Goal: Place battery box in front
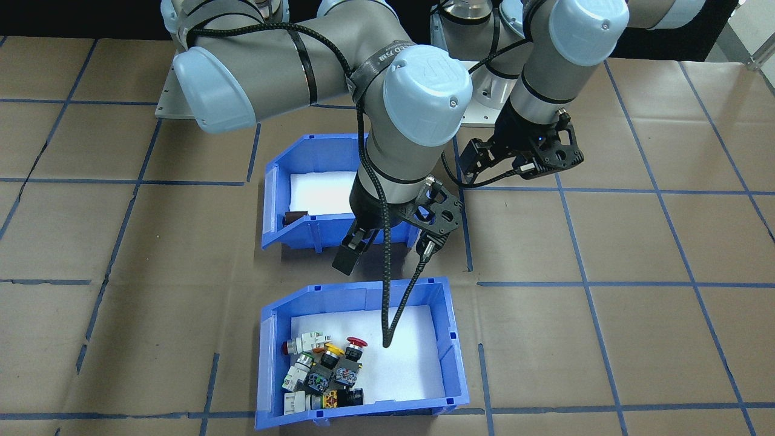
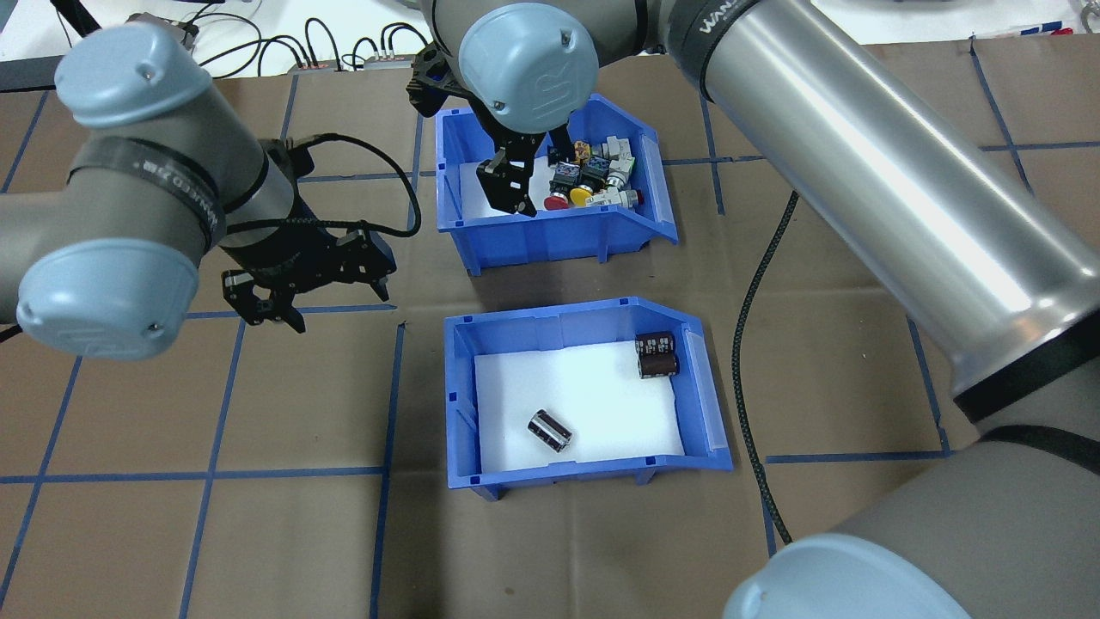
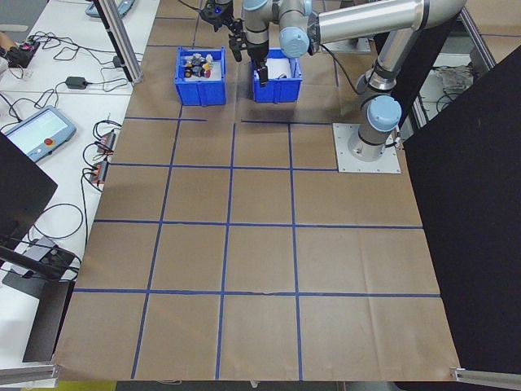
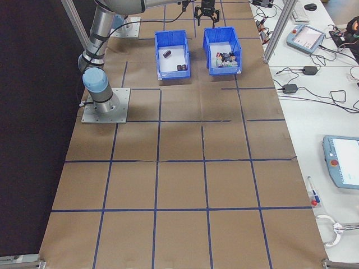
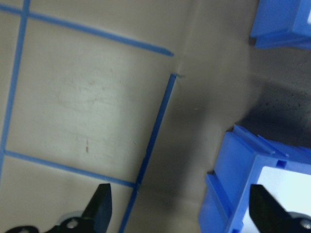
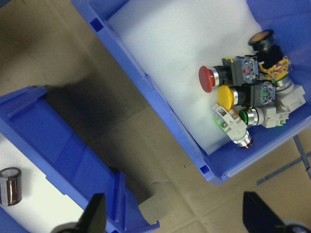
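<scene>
The battery box (image 2: 705,404) is a blue bin with a white liner, the nearer of two bins to the robot's base. It holds one dark cell (image 2: 550,430) lying loose and two more (image 2: 656,357) in a corner. My right gripper (image 2: 516,185) hovers open above the gap between the bins, by the switch bin's near wall, and its wrist view shows both bins below its spread fingertips (image 6: 95,216). My left gripper (image 2: 314,288) hangs open over bare table to the left of the battery box (image 5: 233,174), holding nothing.
The other blue bin (image 2: 636,232), holding colourful push-button switches (image 2: 589,176), stands farther from the robot, directly beyond the battery box. A black cable (image 1: 393,303) from the right wrist loops back to the gripper. Brown paper with blue tape lines (image 2: 391,404) covers the table.
</scene>
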Tool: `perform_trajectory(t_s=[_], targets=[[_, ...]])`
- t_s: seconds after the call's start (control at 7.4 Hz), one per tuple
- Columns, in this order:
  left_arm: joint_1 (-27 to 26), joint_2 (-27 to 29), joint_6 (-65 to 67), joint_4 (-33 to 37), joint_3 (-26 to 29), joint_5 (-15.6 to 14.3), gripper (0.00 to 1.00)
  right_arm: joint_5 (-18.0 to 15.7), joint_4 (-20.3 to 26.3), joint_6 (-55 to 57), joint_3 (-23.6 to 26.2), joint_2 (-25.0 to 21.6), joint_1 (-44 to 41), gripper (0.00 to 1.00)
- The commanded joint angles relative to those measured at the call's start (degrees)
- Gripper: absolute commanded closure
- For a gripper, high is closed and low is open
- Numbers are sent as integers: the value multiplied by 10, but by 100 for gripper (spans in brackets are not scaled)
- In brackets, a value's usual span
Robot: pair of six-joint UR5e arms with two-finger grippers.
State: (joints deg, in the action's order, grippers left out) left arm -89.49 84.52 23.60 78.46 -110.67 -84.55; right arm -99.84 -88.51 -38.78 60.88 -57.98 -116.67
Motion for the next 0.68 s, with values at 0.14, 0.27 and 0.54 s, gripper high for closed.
perform_trajectory(t_s=[0.14,0.27,0.54], targets=[[-38,-67,308,-1,-82,29,1,29,-9,-185,-2,25,-13,0],[-76,-73,436,-1,-94,44,1,27,-54,-190,2,30,-13,0],[-123,-114,637,-43,-149,111,1,32,-66,-239,11,48,-13,0]])
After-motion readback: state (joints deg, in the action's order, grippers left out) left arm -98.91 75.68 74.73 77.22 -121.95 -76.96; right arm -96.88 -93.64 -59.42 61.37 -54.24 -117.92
